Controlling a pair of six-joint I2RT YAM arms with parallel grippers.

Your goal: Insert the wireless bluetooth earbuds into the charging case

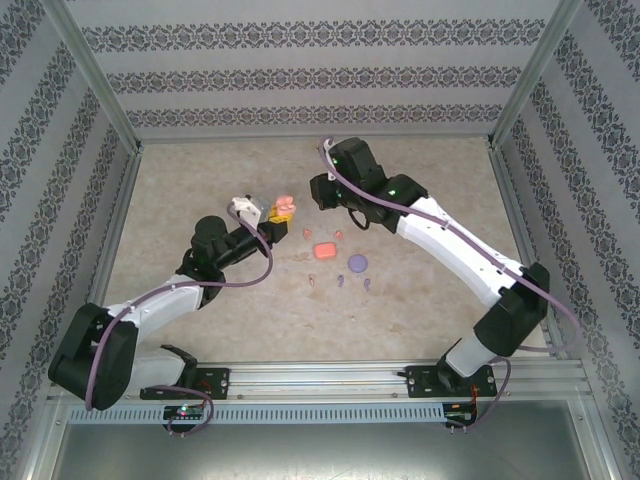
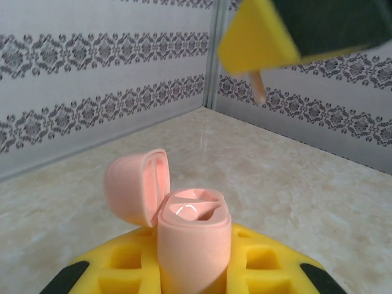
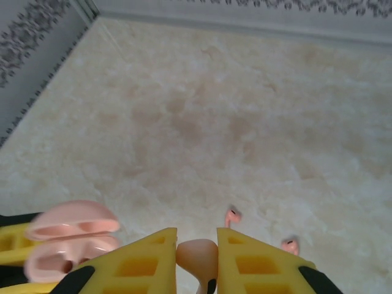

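My left gripper [image 2: 193, 272] is shut on an upright salmon-pink charging case [image 2: 195, 236], whose lid [image 2: 131, 187] is swung open to the left, and both sockets look empty. In the top view that case [image 1: 285, 207] sits at the left gripper [image 1: 270, 212]. My right gripper [image 3: 196, 237] is shut on a pink earbud [image 3: 197, 254]. Its stem [image 2: 258, 86] hangs below a yellow finger [image 2: 257, 40], above and right of the case and apart from it. Two pink earbuds [image 3: 232, 215] [image 3: 290, 246] lie on the table.
A closed pink case [image 1: 324, 250] and a round purple case [image 1: 358, 263] lie mid-table. Near them are pink earbuds [image 1: 308, 233] [image 1: 338, 237] [image 1: 316, 278] and two purple ones [image 1: 340, 280] [image 1: 367, 285]. Patterned walls [image 1: 320, 80] enclose the marbled tabletop [image 1: 200, 180].
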